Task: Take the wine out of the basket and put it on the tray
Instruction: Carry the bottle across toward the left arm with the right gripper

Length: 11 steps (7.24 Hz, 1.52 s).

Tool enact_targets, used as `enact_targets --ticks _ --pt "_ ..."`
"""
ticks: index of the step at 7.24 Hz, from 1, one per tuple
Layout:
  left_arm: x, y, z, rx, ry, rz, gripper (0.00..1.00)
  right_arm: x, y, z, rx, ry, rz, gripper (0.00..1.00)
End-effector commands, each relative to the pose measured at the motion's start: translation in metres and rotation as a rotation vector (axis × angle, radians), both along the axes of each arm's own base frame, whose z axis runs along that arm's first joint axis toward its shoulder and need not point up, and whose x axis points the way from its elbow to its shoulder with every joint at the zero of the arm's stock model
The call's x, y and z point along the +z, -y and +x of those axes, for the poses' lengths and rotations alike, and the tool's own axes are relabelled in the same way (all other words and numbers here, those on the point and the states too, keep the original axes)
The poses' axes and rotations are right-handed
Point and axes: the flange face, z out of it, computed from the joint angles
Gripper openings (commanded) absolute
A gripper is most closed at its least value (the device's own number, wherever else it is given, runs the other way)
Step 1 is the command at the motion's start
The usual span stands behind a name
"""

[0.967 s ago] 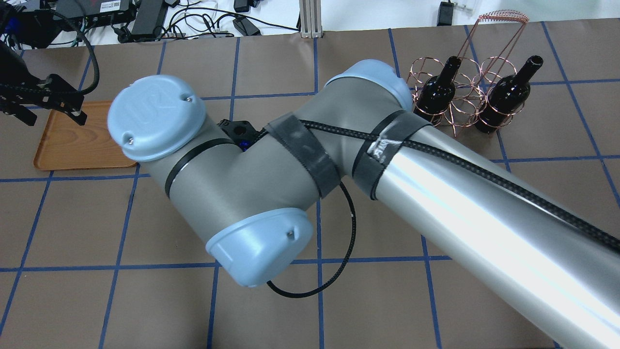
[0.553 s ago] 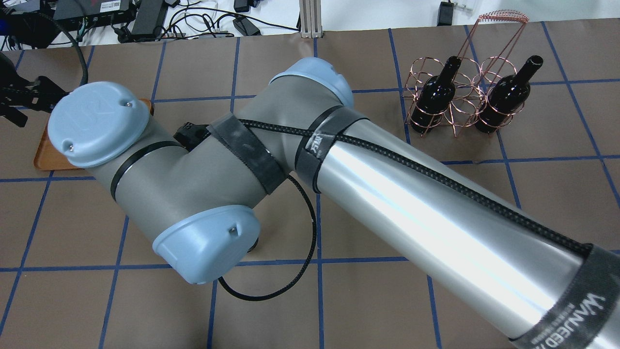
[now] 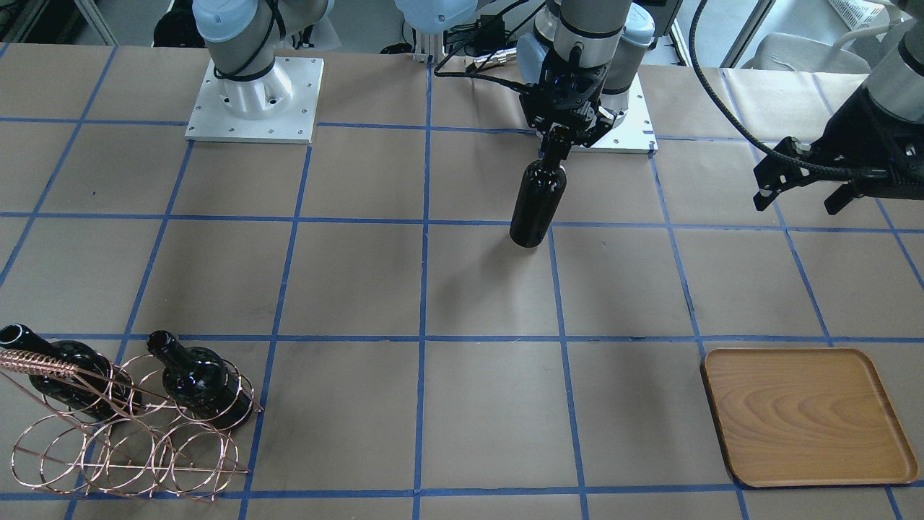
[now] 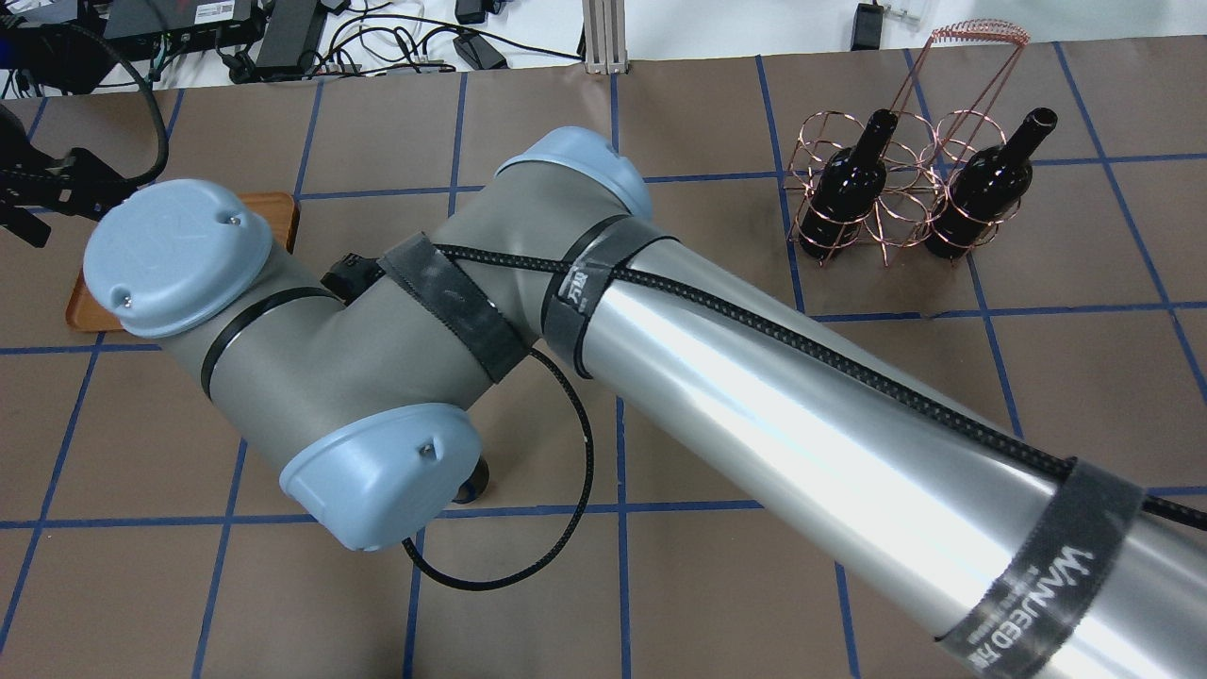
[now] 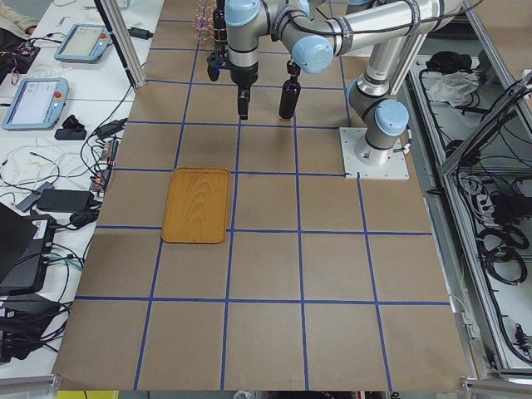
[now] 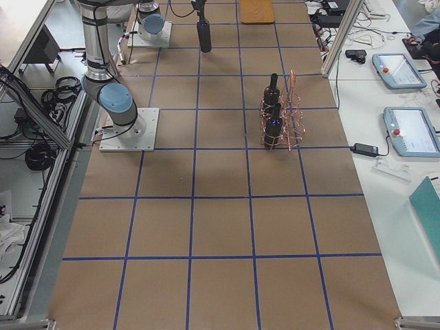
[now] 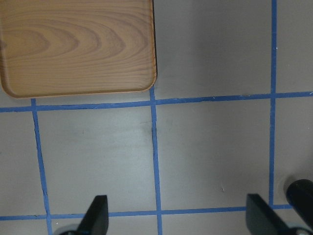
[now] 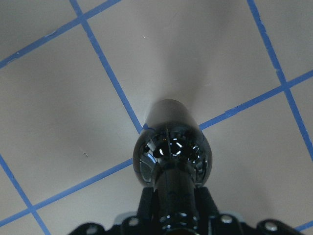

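Top centre: right end effector (image 3: 557, 136) clamped on the wine (image 3: 538, 202) neck, bottle hanging upright, likely mid-transfer. Left end effector (image 3: 798, 195) apart, empty. Next: set it down on the bare table, near the centre.

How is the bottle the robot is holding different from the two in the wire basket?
The held bottle is gripped at its neck by the right gripper; the two basket bottles stand ungripped. The held bottle is out over the table; the basket bottles sit inside rings of the basket. All three are dark and glossy.
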Motion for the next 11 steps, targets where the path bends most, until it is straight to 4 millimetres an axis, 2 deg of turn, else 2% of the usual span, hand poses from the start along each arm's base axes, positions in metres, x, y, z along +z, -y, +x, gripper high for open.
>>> enact_targets --ticks 1,4,7,9,10,11 --pt "-0.001 0.0 0.0 0.0 0.002 0.001 1.0 -0.003 -0.004 0.007 -0.01 0.009 0.001 0.0" --pt "-0.002 0.001 -0.001 0.001 -0.008 0.0 1.0 -0.006 -0.005 0.009 -0.004 0.021 0.01 0.0" --pt "-0.002 0.002 -0.001 0.001 -0.007 0.002 1.0 -0.01 -0.004 0.009 0.049 0.009 -0.002 1.0" --pt "-0.003 0.002 -0.003 -0.002 -0.01 0.004 1.0 -0.001 -0.003 0.008 0.05 0.025 -0.019 1.0" --pt "-0.002 0.003 -0.008 -0.003 -0.009 0.002 1.0 0.025 -0.007 -0.001 0.051 0.05 -0.048 1.0" --pt "-0.005 0.004 -0.008 -0.005 -0.013 0.008 1.0 0.057 -0.006 -0.021 0.114 0.052 -0.094 1.0"
